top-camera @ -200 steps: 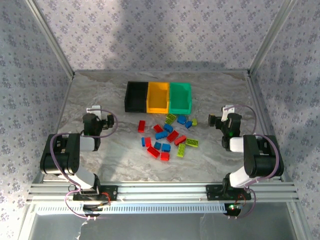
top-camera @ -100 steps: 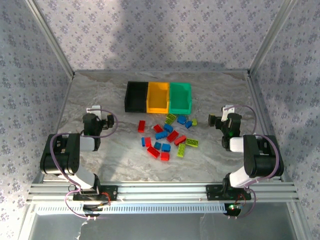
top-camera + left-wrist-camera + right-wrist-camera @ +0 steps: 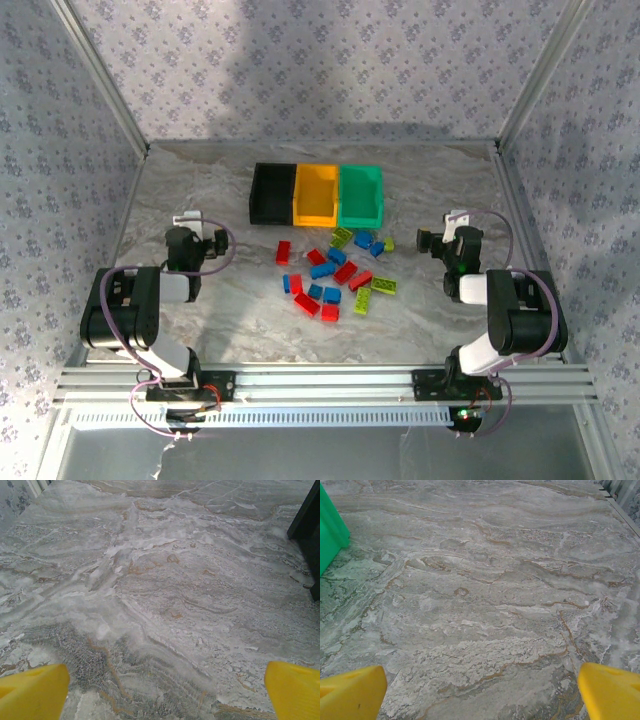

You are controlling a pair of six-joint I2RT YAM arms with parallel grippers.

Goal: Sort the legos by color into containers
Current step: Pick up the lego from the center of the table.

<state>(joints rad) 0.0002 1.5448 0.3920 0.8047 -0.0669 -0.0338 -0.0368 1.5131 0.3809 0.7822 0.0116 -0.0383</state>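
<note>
Three bins (image 3: 314, 217) sit in a row far back on the tabletop (image 3: 200, 190), with the little bricks (image 3: 335, 272) loose just near of them. The left tool (image 3: 165, 692) and right tool (image 3: 482, 690) are wide open, holding nothing.

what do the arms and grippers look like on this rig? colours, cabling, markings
Matching pair: the left arm and right arm have bulky black joint housings with white links between. Thin purplish cables loop outside each. The left gripper and right gripper have blunt yellow fingers. No markings legible.
</note>
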